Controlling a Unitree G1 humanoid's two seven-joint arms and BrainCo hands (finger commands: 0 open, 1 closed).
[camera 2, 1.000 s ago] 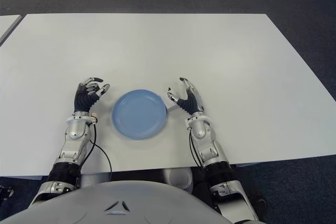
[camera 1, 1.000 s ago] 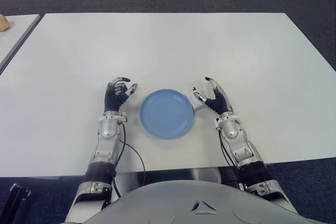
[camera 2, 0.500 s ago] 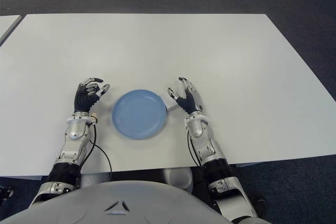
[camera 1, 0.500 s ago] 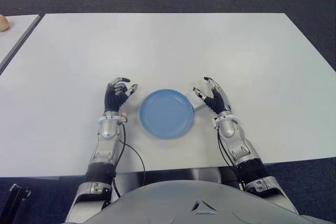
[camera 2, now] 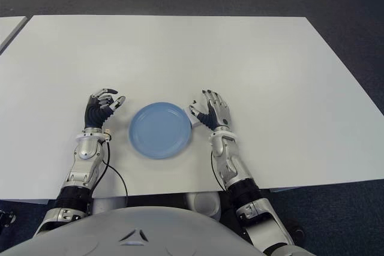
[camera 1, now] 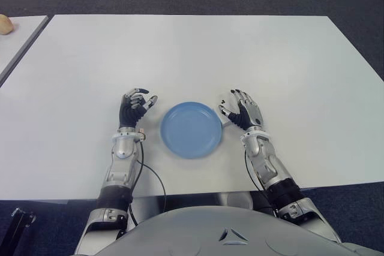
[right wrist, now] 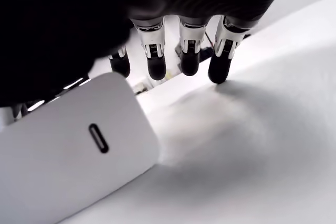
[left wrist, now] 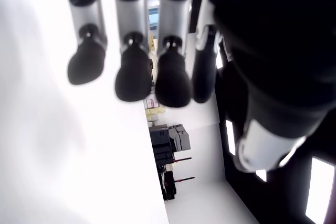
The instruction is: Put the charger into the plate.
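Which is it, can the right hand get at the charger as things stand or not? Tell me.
Probably yes. The right hand hovers just right of the blue plate, and its wrist view shows the white charger lying on the table just left of the spread fingers, with nothing between them.

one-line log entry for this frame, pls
phase: reach | right hand: open beside charger, not gripping | charger: on table, right of plate | plate: holds nothing | left hand: idle, left of plate
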